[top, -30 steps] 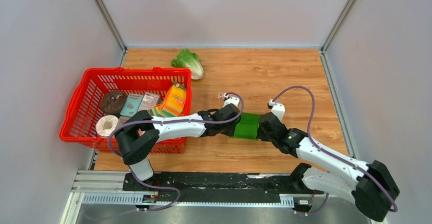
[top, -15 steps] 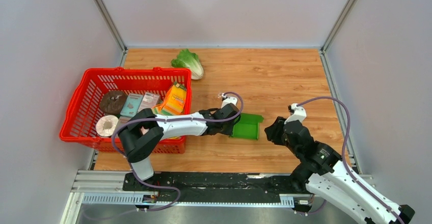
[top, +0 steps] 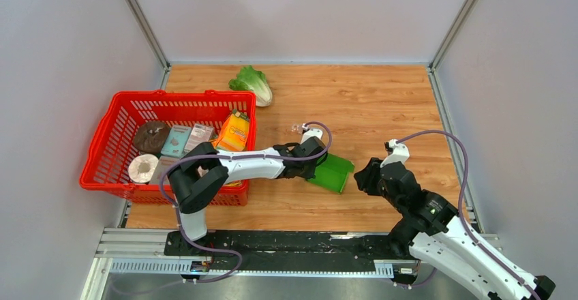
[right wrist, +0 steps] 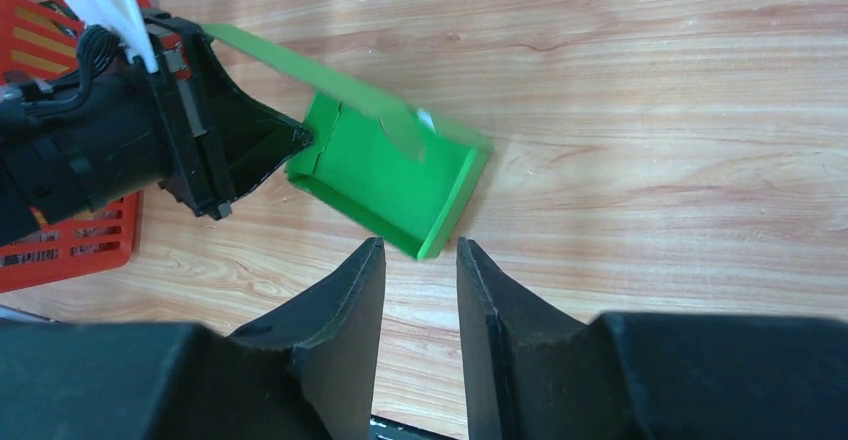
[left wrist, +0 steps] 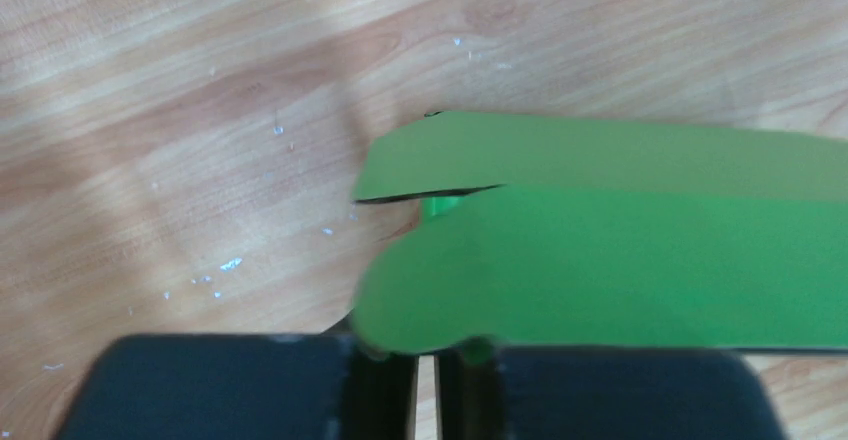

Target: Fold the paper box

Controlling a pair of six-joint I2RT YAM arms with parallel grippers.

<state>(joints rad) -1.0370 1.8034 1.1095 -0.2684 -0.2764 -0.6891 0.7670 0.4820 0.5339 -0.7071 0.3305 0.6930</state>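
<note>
One paper box (top: 332, 172) lay near the middle of the tabletop (top: 382, 102), just right of the red basket (top: 109, 119). Its walls were already raised into a shallow tray, and its long lid flap (right wrist: 310, 75) was lifted and slanted above the open cavity.

The left tool (left wrist: 427, 360) was at the box's left end. Its jaws were drawn almost together with a thin slit between them, and green card lay across their tips. Whether they actually pinched the flap could not be told. The right tool (right wrist: 420, 260) hung just off the box's near right corner, released, with nothing between its fingers and no contact with the card.

By my reading, the step in hand was closing the lid, so the task looked well along but unfinished. The next move would call for swinging the flap down over the tray. The free tool would need to steady the far wall so the light tray did not slide or spring open, then press the front edge in.

The basket sat right behind the left arm and left it little room to draw back. An orange carton (top: 233, 133) leaned in the basket's right part. A lettuce (top: 252, 82) lay well apart towards the back, out of the way.
</note>
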